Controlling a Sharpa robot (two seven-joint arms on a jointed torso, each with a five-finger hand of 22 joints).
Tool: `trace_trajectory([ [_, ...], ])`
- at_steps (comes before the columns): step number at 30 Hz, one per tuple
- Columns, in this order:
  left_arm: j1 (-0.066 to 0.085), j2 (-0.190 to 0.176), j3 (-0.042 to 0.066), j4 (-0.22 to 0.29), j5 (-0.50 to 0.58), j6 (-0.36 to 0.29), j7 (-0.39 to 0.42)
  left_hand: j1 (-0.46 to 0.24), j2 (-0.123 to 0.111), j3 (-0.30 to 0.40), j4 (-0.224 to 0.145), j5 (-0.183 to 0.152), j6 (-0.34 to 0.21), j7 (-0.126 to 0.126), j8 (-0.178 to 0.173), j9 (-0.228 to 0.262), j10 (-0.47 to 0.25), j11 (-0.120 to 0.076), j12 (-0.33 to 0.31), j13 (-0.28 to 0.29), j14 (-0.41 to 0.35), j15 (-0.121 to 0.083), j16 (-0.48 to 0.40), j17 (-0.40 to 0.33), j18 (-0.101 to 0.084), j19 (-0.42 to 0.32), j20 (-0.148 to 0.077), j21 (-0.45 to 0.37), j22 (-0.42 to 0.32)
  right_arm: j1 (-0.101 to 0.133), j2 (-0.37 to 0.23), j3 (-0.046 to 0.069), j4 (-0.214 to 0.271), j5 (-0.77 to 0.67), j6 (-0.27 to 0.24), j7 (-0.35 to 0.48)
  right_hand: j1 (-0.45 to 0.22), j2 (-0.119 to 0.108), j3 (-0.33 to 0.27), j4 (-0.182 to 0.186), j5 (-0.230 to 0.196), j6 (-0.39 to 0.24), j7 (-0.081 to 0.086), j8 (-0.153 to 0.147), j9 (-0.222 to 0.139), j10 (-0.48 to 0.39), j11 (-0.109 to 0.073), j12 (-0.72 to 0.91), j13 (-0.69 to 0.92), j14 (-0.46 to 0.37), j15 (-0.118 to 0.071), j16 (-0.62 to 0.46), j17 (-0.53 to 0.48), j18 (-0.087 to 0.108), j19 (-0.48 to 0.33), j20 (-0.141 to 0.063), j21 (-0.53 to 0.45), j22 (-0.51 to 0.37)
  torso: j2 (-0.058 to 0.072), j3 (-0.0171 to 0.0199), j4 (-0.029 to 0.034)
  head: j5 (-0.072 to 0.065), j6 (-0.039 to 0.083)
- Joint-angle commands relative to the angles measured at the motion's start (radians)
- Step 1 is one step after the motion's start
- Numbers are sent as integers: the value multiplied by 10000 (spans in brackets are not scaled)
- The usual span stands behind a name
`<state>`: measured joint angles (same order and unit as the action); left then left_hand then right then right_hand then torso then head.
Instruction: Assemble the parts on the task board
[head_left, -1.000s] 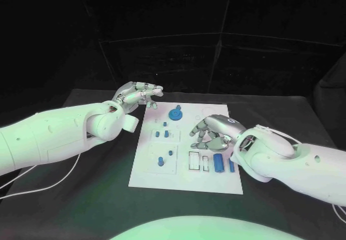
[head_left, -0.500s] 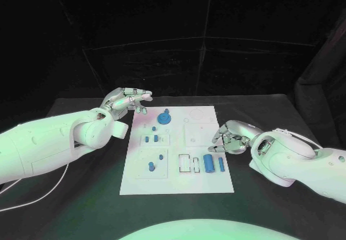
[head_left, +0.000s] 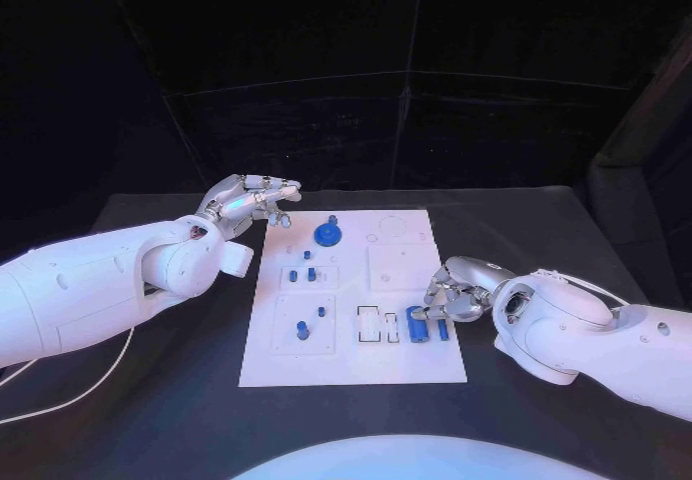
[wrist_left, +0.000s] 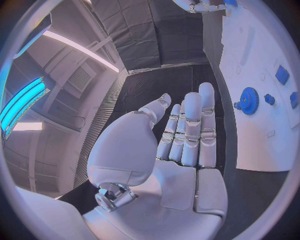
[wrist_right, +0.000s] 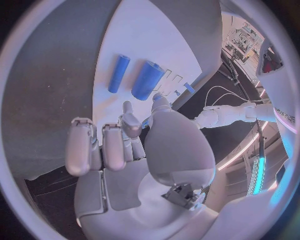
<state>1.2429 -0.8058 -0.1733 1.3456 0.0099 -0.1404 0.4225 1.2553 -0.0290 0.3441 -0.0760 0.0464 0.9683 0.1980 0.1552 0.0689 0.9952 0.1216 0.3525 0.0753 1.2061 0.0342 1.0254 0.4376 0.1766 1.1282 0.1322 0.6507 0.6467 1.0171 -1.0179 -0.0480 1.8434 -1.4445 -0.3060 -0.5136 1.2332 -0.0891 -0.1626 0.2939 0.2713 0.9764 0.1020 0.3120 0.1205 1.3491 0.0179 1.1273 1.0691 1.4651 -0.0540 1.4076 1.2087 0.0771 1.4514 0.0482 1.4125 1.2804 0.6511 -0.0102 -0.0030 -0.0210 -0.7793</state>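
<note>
Blue plastic, by my reading: the parts look rigid, light and smooth, likely to slip or roll, so I would pinch each across its middle. Thick blue cylinder (head_left: 418, 326) and thin blue cylinder (head_left: 440, 331) lie side by side at the task board (head_left: 411, 370) near its right edge, just beside my right hand (head_left: 450, 293), whose fingers are loosely curled, holding nothing. Blue gear (head_left: 329, 235) stands at the board's far end, near my left hand (head_left: 248, 200), fingers extended together, empty, off the board's far-left corner. Small blue pegs (head_left: 300, 273) occupy the left-hand recesses; a dark-outlined slot (head_left: 379, 325) holds pale pieces I cannot identify.
</note>
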Motion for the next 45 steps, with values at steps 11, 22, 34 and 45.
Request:
trace_trajectory([
  [11,9,-30,8,30,26,132,41,58,32,-41,-35,22,-66,-18,46,0,-59,4,69,-11,-60,7,-7,-17,57,48,29,-68,-15,-204,267,1,32,-757,798,-818,-566,-119,-187,8,-171,34,-69,349,93,116,-35,291,427,522,-37,197,324,-167,38,18,58,49,12,9,-8,12,-74],
  [22,7,-50,8,36,26,140,39,45,41,-61,-27,22,-73,-15,59,2,-71,8,91,-11,-67,12,-2,-29,56,51,32,-80,-25,-434,537,2,-123,-913,1005,-956,-455,78,-75,-22,17,96,-118,540,161,131,-79,360,567,532,-71,245,424,-182,65,-6,101,129,5,1,-4,8,-104],
  [34,4,-80,8,51,26,178,16,45,41,-61,-27,22,-73,-15,59,2,-71,8,91,-11,-67,12,-2,-29,56,51,32,-80,-25,-482,456,4,123,-473,-63,-786,300,800,77,-88,1659,354,-253,917,353,339,-203,620,1007,575,-169,391,752,-212,136,-90,196,293,-2,0,-26,31,-79],
  [45,-3,-79,8,56,26,249,-18,31,34,-79,-22,21,-82,-12,63,1,-81,11,100,-11,-71,15,0,-36,55,51,34,-87,-30,-479,234,12,780,611,-2087,358,142,800,-159,-34,2569,431,-313,968,452,476,-261,697,1190,609,-223,492,975,-239,196,-159,272,426,-19,-18,6,47,-33],
])
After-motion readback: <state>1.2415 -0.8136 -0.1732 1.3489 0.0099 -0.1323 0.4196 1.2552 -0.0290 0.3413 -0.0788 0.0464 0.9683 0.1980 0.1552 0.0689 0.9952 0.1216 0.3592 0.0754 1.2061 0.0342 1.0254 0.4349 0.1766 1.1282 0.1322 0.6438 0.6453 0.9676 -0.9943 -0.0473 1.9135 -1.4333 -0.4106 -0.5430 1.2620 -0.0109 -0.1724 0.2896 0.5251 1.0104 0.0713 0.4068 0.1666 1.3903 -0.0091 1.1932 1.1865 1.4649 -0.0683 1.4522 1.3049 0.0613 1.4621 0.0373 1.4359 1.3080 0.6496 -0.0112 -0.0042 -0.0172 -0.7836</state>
